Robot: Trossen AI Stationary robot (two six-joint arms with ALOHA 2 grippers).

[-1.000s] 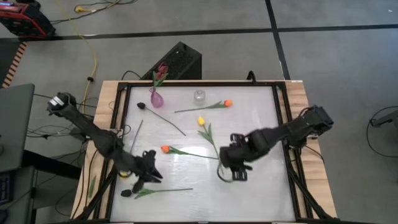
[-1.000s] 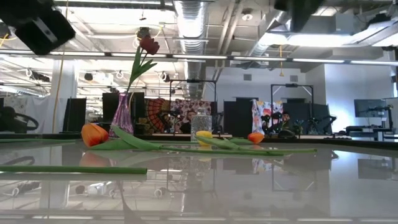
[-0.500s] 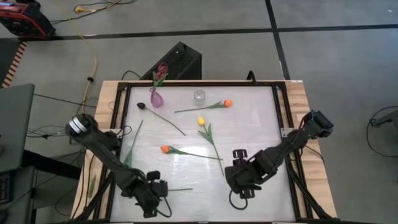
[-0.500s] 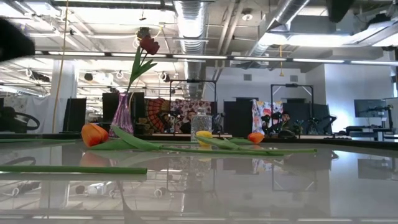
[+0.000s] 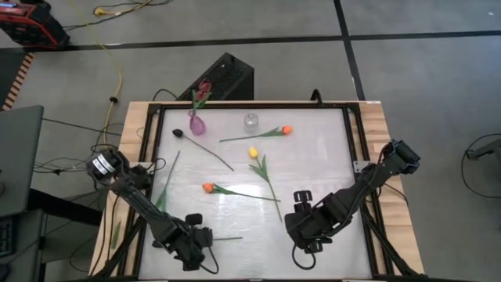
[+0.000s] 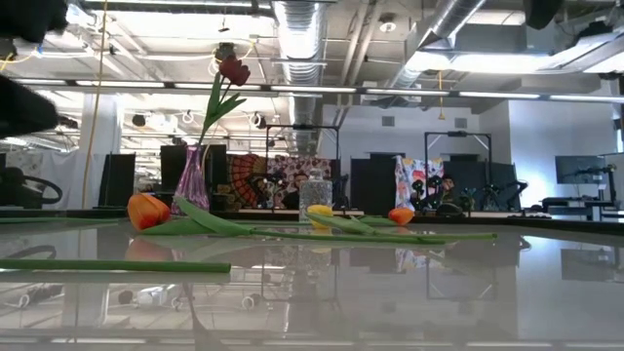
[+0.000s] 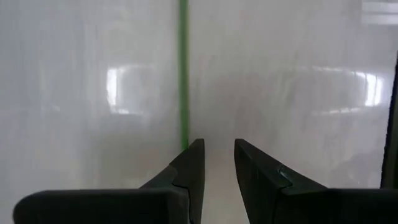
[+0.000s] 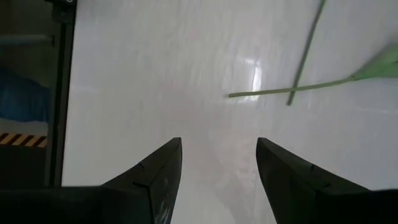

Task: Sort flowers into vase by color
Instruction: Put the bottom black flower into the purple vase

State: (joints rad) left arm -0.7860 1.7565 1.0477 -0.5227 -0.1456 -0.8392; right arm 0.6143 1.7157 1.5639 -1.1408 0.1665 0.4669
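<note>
Well apart from the purple vase [image 5: 196, 124], which holds one maroon tulip [image 5: 205, 88], the left gripper [image 7: 217, 146] is held narrowly parted and empty beside a green stem [image 7: 183, 74]. Closed off-line, the fingers could miss the stem or push it aside. The right gripper [image 8: 217, 144] is spread wide, empty. The other flowers [image 5: 235, 190] are seen lying nearer the vase.

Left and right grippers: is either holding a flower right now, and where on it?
Neither. The left gripper has a clear gap, green stem just ahead; the right gripper is open over bare table.
</note>
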